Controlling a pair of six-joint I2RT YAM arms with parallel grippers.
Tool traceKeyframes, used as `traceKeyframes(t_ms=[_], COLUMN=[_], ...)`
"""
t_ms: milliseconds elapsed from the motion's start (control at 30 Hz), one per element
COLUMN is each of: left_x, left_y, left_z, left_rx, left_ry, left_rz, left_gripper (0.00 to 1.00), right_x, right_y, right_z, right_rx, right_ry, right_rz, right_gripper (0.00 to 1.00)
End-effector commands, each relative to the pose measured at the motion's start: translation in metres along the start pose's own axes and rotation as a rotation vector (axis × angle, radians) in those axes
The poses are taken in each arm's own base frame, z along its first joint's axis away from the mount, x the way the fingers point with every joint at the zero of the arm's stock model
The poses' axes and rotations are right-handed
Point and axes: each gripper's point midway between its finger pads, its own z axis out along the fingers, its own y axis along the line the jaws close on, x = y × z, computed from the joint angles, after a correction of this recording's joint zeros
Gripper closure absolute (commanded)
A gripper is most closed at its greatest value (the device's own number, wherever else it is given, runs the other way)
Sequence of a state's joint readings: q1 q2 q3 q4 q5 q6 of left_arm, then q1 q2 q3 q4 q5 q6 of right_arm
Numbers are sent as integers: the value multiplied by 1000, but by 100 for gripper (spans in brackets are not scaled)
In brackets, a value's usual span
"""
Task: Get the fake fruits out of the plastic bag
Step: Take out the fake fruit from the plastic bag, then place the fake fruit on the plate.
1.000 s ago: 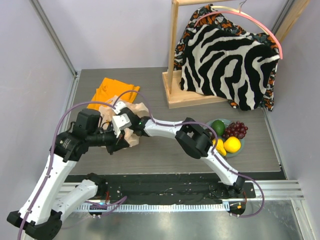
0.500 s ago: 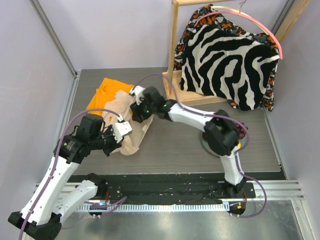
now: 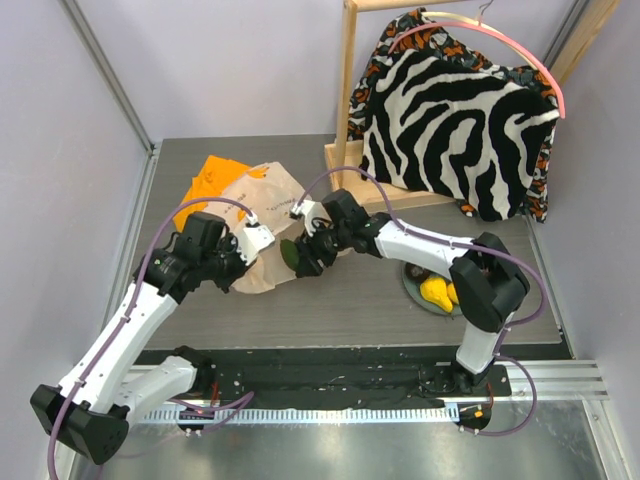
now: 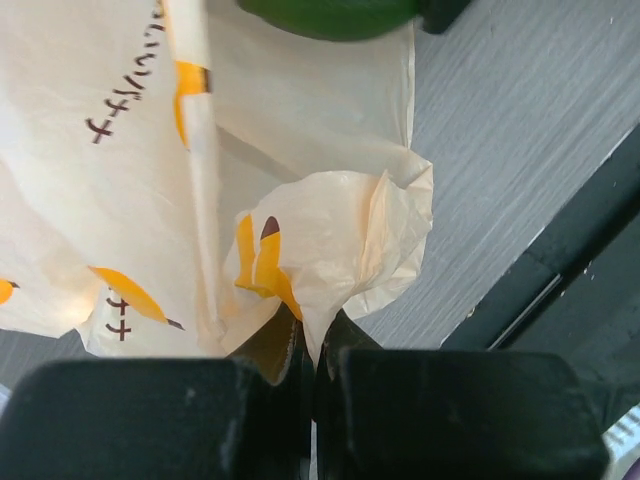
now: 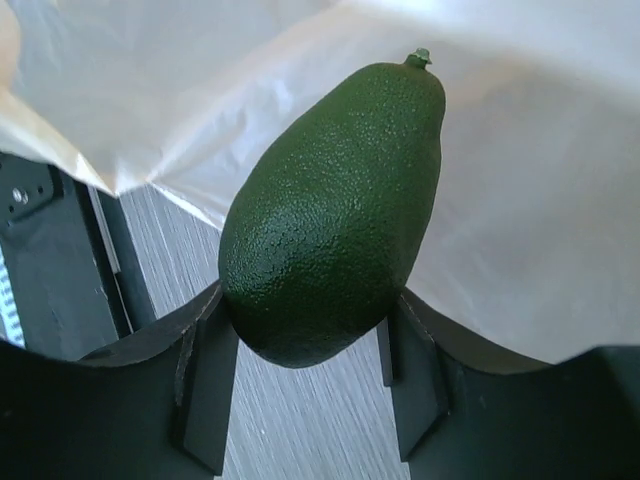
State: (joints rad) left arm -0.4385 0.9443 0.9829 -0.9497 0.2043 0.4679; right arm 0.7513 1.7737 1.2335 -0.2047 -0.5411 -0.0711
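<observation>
The plastic bag [image 3: 258, 205] lies crumpled on the grey table, left of centre, beige-white with orange marks. My left gripper [image 3: 243, 246] is shut on a fold at its near edge, and the left wrist view shows the pinched plastic [image 4: 320, 250]. My right gripper [image 3: 303, 256] is shut on the green avocado [image 3: 291, 254], just off the bag's right edge and above the table. The right wrist view shows the avocado [image 5: 335, 200] clamped between both fingers over the bag [image 5: 520, 200]. Yellow fruits [image 3: 436, 291] lie on a plate [image 3: 408, 287] at the right, partly hidden by my right arm.
A folded orange cloth [image 3: 207, 180] lies behind the bag at the far left. A wooden rack [image 3: 347, 110] with a zebra-patterned garment [image 3: 450, 110] stands at the back right. A black strip runs along the table's near edge [image 3: 330, 365].
My right gripper has moved from the bag's far edge to its right side and now holds the avocado. My left gripper has moved down with the bag, which lies flatter.
</observation>
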Motion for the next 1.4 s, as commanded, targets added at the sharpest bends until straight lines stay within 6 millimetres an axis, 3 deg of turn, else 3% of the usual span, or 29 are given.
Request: traceKeyframes(t_ms=[0, 33, 67, 133, 167, 233, 267, 333, 367, 500, 600, 767, 800, 833, 900, 933, 967, 1233, 1367], left_x=[-31, -31, -32, -36, -37, -42, -43, -49, -53, -60, -63, -68, -69, -69, -67, -67, -66, -57, -55], left_y=[17, 20, 23, 29, 30, 34, 36, 39, 41, 39, 37, 35, 34, 33, 31, 31, 30, 26, 26], left_z=[-5, -4, -4, -3, -3, -4, -2, -2, -2, -1, 0, 0, 0, 1, 1, 2, 2, 2, 1], left_rx=[-81, -91, -104, -125, -129, -139, -140, -148, -154, -134, -117, -97, -91, -85, -81, -79, -77, -65, -57], left_ry=[-108, -103, -102, -107, -108, -116, -110, -129, -142, -169, -174, -188, -189, -192, -191, -192, -191, -186, -190], left_rz=[-31, -35, -44, -43, -39, -23, -18, -12, -12, -12, -12, -10, -10, -11, -13, -14, -16, -43, -62], left_gripper=[100, 100, 100, 100, 100, 100, 100, 100, 100, 100, 100, 100, 100, 100, 100, 100, 100, 100, 100], right_x=[-28, -35, -26, -42, -29, -29, -18, -5, 11, 60, 82, 99, 87, 95, 82, 94, 90, 115, 125], right_y=[21, 31, 37, 55, 60, 62, 67, 55, 51, 7, -40, -120, -134, -154, -178, -195, -205, -259, -275], right_z=[-35, -47, -58, -89, -103, -130, -152, -176, -194, -238, -272, -319, -330, -331, -345, -350, -355, -362, -364], right_rx=[-36, -57, -79, -95, -101, -76, -55, -2, 32, 165, 286, 408, 451, 441, 485, 482, 484, 403, 341], right_ry=[-54, -63, -13, -30, 26, 33, 68, 112, 167, 342, 449, 576, 569, 604, 625, 668, 693, 971, 1073], right_rz=[-144, -176, -221, -315, -328, -455, -479, -549, -537, -534, -522, -479, -484, -446, -467, -438, -484, -746, -819], right_gripper=[88, 88, 89, 89, 89, 90, 90, 91, 92, 92, 93, 93, 93, 93, 93, 93, 92, 92, 92])
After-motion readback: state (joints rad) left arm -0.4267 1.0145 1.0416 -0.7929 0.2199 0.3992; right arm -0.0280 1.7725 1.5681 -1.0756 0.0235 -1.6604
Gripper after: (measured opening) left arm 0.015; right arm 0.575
